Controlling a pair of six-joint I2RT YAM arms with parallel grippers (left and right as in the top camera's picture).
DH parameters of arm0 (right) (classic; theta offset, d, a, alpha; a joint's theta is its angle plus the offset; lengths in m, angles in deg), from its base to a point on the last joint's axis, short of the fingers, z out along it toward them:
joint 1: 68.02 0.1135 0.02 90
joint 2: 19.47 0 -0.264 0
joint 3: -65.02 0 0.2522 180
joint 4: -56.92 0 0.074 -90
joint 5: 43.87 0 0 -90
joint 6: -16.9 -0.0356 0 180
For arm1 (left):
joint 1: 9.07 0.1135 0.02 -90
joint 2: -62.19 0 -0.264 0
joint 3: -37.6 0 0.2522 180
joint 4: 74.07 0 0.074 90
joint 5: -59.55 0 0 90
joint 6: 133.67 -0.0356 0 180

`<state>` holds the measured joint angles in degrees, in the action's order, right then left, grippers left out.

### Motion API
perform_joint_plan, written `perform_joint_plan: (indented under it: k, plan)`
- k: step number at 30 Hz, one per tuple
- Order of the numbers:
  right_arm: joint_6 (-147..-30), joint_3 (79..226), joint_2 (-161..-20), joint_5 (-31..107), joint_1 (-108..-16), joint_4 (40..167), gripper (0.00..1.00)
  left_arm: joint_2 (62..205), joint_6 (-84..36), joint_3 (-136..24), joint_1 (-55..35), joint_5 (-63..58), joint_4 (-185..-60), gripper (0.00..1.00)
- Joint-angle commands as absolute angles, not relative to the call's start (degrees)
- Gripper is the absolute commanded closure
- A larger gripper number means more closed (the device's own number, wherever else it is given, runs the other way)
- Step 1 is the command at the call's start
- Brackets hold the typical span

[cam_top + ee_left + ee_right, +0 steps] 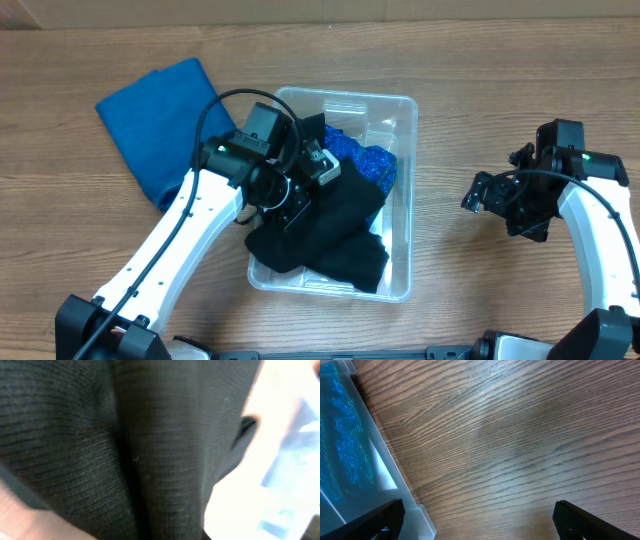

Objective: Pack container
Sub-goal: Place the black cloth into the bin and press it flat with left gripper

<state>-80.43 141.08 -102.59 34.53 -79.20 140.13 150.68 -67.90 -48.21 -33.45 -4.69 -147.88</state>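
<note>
– Where is the container (404,150)?
– In the middle of the desk (500,70). A black cloth (335,235) covers much of its inside.
– Is the left claw (320,170) holding the cloth?
– Most likely. Its tips are hidden in the cloth, and its own camera sees almost only black.
– And the right claw (480,192)?
– Wide apart, nothing in it, over bare desk just beside the container

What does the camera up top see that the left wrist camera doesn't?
Only the overhead view shows the folded blue cloth, the right arm and the whole container. Only the left wrist view shows the knit of the black garment up close. Both show that black garment and some clear container plastic.
</note>
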Motion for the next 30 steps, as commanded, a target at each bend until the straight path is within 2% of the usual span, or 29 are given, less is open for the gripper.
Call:
perform_joint_plan:
  k: [1, 7, 9, 12, 16, 19, 20, 21, 24, 28, 30]
  plan:
    - [-80.61, 141.89, -102.52, 34.53, -79.36, 139.89, 0.00, 150.05, -82.13, -49.61, -37.00, -12.87, -148.98, 0.96]
    - [-80.61, 141.89, -102.52, 34.55, -79.36, 139.89, 0.00, 150.02, -91.90, -50.44, -46.18, -12.80, -149.13, 0.96]
    - [-80.61, 141.89, -102.52, 34.55, -79.36, 139.87, 0.00, 150.02, -92.42, -51.88, -46.26, -12.84, -151.62, 0.96]
    - [-80.61, 141.89, -102.52, 34.55, -79.36, 139.72, 0.00, 150.02, -94.69, -54.81, -46.26, -12.78, -162.59, 0.96]
    - [-80.61, 141.89, -102.52, 34.53, -79.36, 139.67, 0.00, 151.21, -94.69, -54.70, -46.26, -9.39, -162.77, 0.96]
    - [-80.61, 141.89, -102.52, 34.53, -79.36, 139.78, 0.00, 157.46, -94.69, -54.68, -46.28, -9.39, -160.95, 0.96]
    - [-80.61, 141.89, -102.52, 34.53, -79.36, 139.83, 0.00, 160.28, -94.17, -54.68, -46.26, -9.41, -159.42, 0.58]
    - [-80.61, 141.89, -102.52, 34.53, -79.36, 139.89, 0.00, 162.33, -91.57, -54.70, -46.26, -9.65, -157.24, 0.03]
    - [-80.61, 141.89, -102.52, 34.53, -79.36, 139.94, 0.00, 162.61, -80.88, -58.00, -45.72, -10.75, -153.24, 0.00]
    - [-80.61, 141.89, -102.52, 34.53, -79.36, 139.96, 0.00, 160.76, -66.28, -76.01, -45.10, -25.65, -153.98, 0.00]
    - [-80.61, 141.89, -102.52, 34.53, -79.36, 139.96, 0.00, 159.79, -63.31, -81.09, -45.15, -27.31, -155.31, 0.00]
